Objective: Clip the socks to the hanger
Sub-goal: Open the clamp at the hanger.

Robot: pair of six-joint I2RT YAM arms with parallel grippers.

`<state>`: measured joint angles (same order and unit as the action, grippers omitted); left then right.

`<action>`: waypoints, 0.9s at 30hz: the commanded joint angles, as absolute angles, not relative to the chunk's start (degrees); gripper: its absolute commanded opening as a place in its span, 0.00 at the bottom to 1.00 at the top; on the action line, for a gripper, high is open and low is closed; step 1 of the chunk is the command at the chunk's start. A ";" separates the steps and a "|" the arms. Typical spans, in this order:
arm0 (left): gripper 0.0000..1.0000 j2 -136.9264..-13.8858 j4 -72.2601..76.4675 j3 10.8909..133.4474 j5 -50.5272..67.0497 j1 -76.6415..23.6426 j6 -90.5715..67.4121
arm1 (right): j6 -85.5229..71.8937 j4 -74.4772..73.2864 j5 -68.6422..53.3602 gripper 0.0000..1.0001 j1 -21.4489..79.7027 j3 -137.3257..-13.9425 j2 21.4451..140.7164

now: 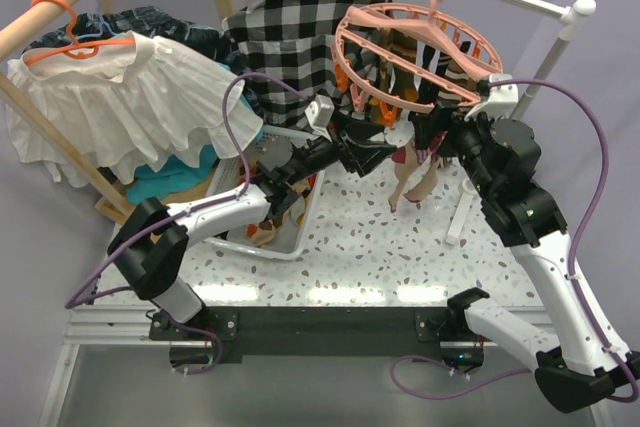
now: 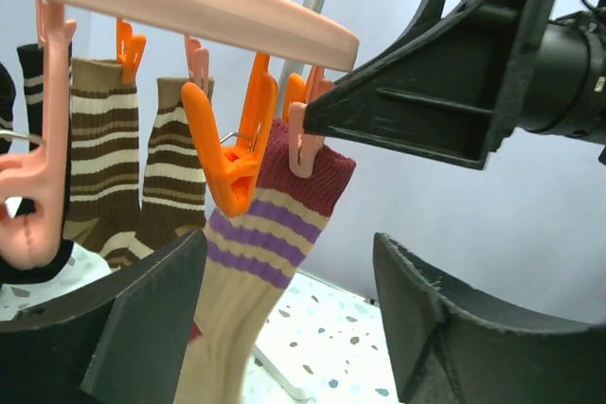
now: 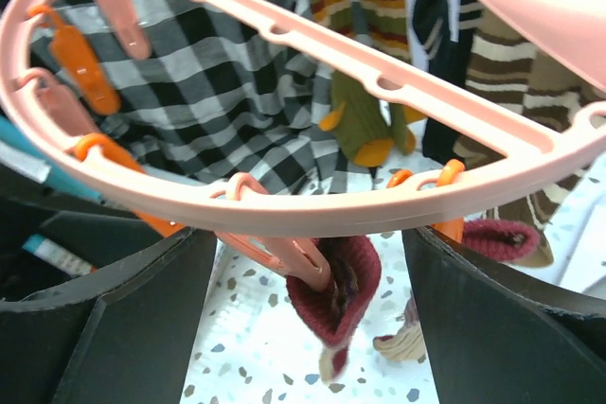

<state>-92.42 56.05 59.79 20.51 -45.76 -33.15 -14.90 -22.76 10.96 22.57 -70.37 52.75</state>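
Note:
The hanger (image 1: 415, 52), a salmon-pink ring with pegs, hangs from the rail at the back right. A cream sock (image 2: 275, 224) with purple stripes and a maroon cuff hangs from a pink peg (image 2: 301, 144). My left gripper (image 2: 284, 328) is open just below it, and the sock hangs loose beside its left finger (image 2: 142, 319). My right gripper (image 3: 308, 319) is open under the ring's rim (image 3: 331, 205), with the maroon cuff (image 3: 355, 281) and its peg between the fingers, untouched. In the top view both grippers, left (image 1: 365, 155) and right (image 1: 432, 132), sit under the ring.
Brown-striped socks (image 2: 104, 167) and an olive-striped sock (image 3: 355, 92) hang from other pegs. A black-and-white checked shirt (image 1: 280, 47) hangs behind. A white garment (image 1: 130, 97) hangs on an orange coat hanger (image 1: 70, 37) at the left. A white basket (image 1: 290, 237) stands below the left arm.

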 commanded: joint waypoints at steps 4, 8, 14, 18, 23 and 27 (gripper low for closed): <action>0.79 -89.56 55.36 59.68 20.65 -44.56 -20.92 | -13.54 -22.59 17.14 0.84 22.76 -71.81 52.21; 0.79 -91.31 55.72 61.52 22.67 -43.77 -19.16 | -13.18 -22.67 17.31 0.84 22.76 -71.89 52.03; 0.78 -95.36 56.34 67.14 26.45 -43.59 -19.86 | -12.48 -22.59 17.14 0.84 22.68 -71.81 51.59; 0.76 -97.38 57.39 68.99 27.68 -43.59 -21.62 | -12.13 -22.33 16.26 0.85 22.68 -71.63 51.24; 0.71 -98.79 59.06 70.92 27.95 -43.59 -23.11 | -11.69 -21.62 14.59 0.84 22.76 -71.46 51.15; 0.65 -100.19 60.03 72.33 28.04 -43.59 -24.95 | -11.60 -21.53 13.89 0.84 22.68 -71.10 51.07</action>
<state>-99.20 55.44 69.06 27.20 -43.88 -23.03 -12.56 -23.11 14.87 22.55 -70.37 51.72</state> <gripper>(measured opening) 0.676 0.844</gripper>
